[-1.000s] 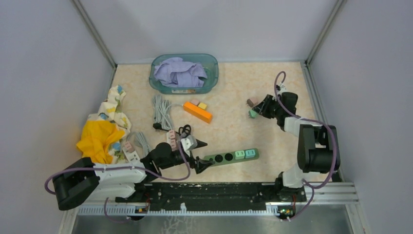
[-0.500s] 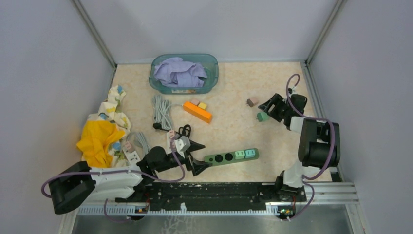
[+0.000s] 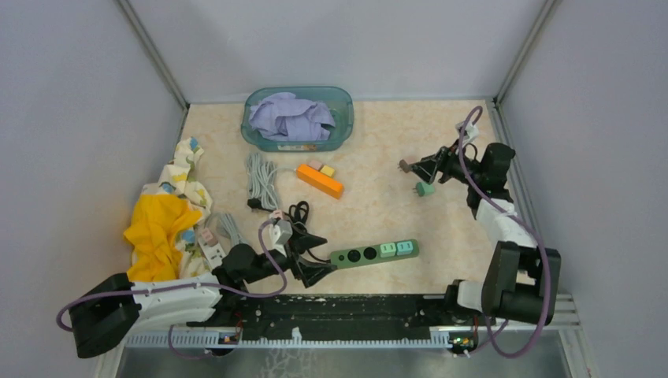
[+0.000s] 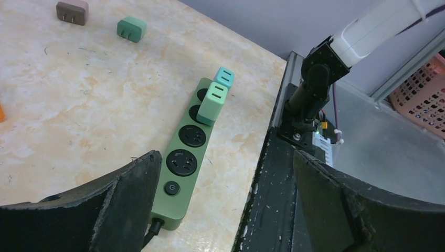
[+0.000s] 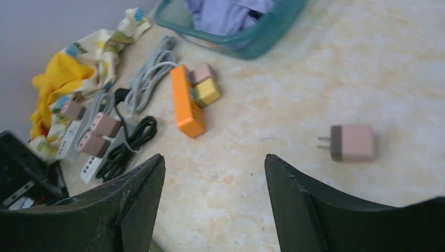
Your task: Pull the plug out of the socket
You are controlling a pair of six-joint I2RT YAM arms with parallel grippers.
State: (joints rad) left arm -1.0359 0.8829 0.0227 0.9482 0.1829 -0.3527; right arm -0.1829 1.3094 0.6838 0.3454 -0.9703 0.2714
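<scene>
Since a second earlier, the right gripper (image 3: 425, 168) had released one green plug (image 3: 424, 189) and lifted almost straight up, while the left gripper (image 3: 317, 257) had drawn back slightly. One teal tub (image 3: 344, 118) held lilac cloth. One green power strip (image 3: 364, 255) lay just ahead of the left gripper, whose jaws were spread fully and held nothing. Two plugs sat in the strip's far end: one mint plug (image 3: 387, 250) and one teal plug (image 3: 405, 248). The right jaws stood partly open, holding nothing. Two loose plugs lay on the table (image 3: 370, 150) near them: the green plug and one brown plug (image 3: 404, 165).
</scene>
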